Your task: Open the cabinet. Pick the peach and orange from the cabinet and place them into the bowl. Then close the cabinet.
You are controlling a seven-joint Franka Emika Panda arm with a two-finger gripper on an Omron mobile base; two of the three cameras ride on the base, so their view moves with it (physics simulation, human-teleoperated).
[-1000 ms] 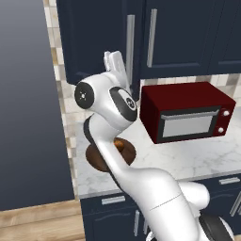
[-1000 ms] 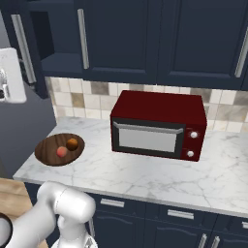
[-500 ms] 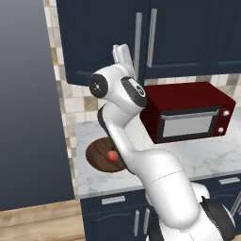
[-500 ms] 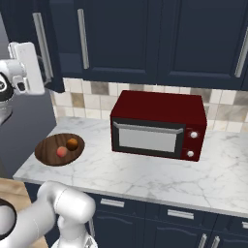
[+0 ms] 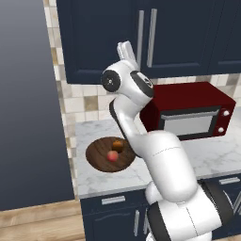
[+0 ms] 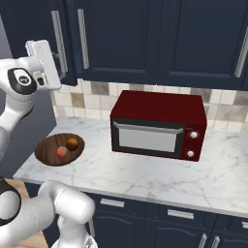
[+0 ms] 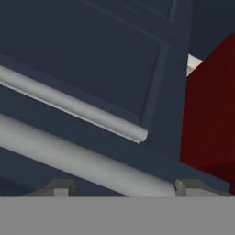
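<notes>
The cabinet is the biggest thing here: dark navy, matt, with panelled double doors, the left one slightly ajar, and two long vertical silver bar handles side by side at the seam. Below it runs one white marble counter with grey veining, backed by a beige and brown tiled wall. One boxy, glossy dark red microwave stands on the counter, with a pale glass door and two small round knobs. Left of it, well apart, sits the bowl, wide, shallow, round, dark brown wood with visible grain. Two small round fruits lie in it, close together: the peach, reddish-pink, and the orange, orange-brown. The white arm is raised to the cabinet doors, its gripper right up at the lower ends of the handles; in the hand view the two light grey fingertips stand spread wide with a silver bar between them, and I cannot tell whether they touch it.
</notes>
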